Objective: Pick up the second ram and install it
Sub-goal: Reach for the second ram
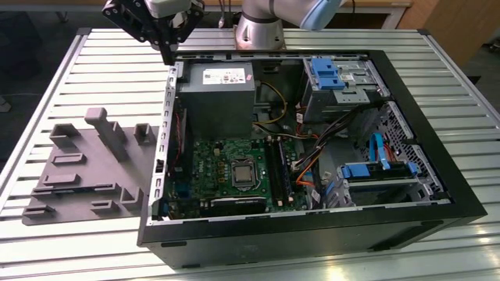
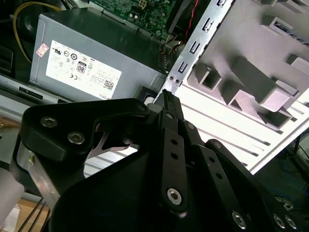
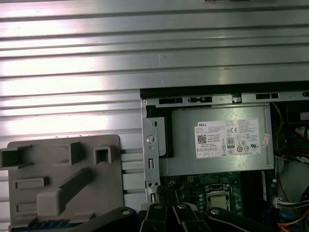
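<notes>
Now, step in hand: we judge this to be the pick, not the install, since nothing is held yet.
Exterior view: the hand hangs over the far corner of the open case, beside the power supply. Its fingers are drawn together to a point with nothing between them. The grey tray lies on the desk toward the edge on the exterior view's left, apart from the hand. The motherboard sits low in the case.
Second wrist view: the fingers meet at their tips with no stick in them. Beyond them runs the case's metal wall, with the power supply on one side and the tray on the other.
First wrist view: a blue-green strip sits in the tray at the picture's bottom edge. We take it for the second ram, and it is partly cut off.
Next move calls for: in our judgement, opened fingers, a shift across to the tray, and a square line-up on the stick's long sides.
</notes>
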Action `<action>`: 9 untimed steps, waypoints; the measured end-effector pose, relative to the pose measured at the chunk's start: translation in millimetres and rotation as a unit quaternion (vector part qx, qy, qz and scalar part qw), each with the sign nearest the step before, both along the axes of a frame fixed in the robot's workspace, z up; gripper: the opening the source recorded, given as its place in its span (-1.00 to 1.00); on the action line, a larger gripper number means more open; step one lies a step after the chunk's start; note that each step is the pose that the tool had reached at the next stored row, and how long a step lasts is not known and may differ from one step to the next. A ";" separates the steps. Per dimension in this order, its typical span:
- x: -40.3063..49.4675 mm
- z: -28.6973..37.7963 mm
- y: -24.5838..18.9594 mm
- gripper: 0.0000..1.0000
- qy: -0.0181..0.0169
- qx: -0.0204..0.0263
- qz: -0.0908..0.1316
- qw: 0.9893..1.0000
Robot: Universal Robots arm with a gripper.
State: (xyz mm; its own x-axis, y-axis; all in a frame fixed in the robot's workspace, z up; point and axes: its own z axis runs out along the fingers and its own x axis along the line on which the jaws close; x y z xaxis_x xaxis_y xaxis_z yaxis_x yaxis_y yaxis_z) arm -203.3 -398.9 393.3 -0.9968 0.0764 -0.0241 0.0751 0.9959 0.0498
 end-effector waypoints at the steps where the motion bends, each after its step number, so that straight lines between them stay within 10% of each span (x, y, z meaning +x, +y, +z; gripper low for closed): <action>1: -0.6 0.0 0.0 -0.79 0.000 0.000 0.000 1.000; 9: -6.3 0.0 0.0 -0.79 0.000 0.000 0.000 1.000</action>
State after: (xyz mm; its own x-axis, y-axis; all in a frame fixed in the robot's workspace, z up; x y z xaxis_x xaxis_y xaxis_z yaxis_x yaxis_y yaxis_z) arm -209.6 -399.0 393.4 -0.9968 0.0764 -0.0241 0.0751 0.9959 0.0498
